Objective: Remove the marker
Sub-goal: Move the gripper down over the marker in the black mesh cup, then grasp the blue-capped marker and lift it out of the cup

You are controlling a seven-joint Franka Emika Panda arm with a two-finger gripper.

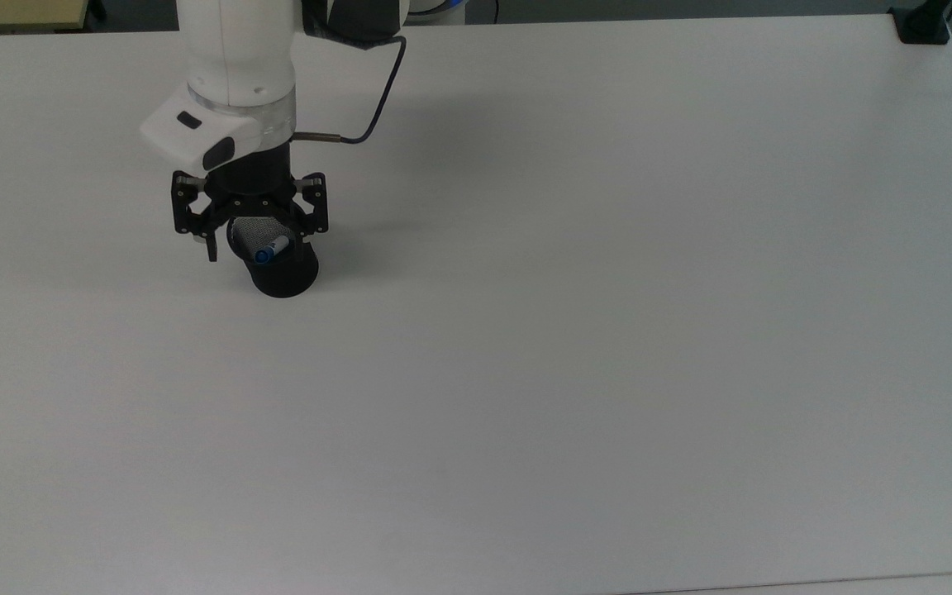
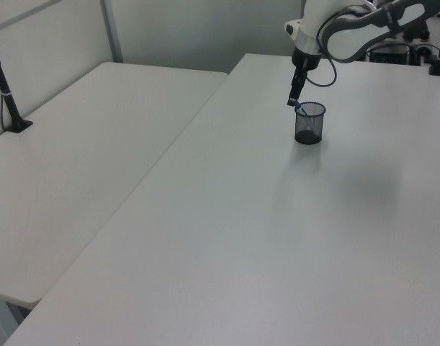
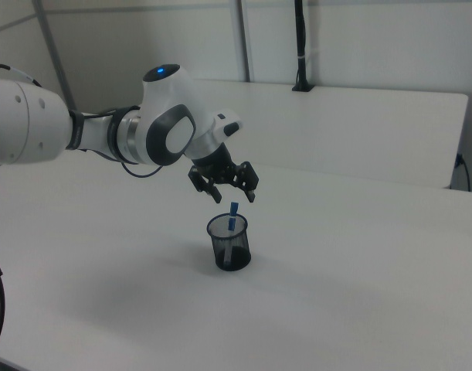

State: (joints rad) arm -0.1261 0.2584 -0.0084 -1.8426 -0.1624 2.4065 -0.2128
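Note:
A black mesh cup (image 1: 286,274) stands on the white table (image 1: 575,330), toward the top view's left. The marker (image 1: 270,249), white with a blue cap, leans inside it, and its blue end pokes above the rim (image 3: 232,209). My gripper (image 1: 257,246) hangs open just above the cup's mouth, one finger on each side of the marker's top in the top view. In the right view the gripper (image 3: 234,198) is a little above the marker's tip and apart from it. The left view has the gripper (image 2: 292,101) just over the marker (image 2: 298,109) and the cup (image 2: 310,124).
A black clamp mount (image 1: 922,25) sits at the table's far right corner in the top view. A second white table (image 2: 75,158) adjoins at the left view's left, with a black post (image 2: 7,94) on it. The same post (image 3: 300,46) stands behind in the right view.

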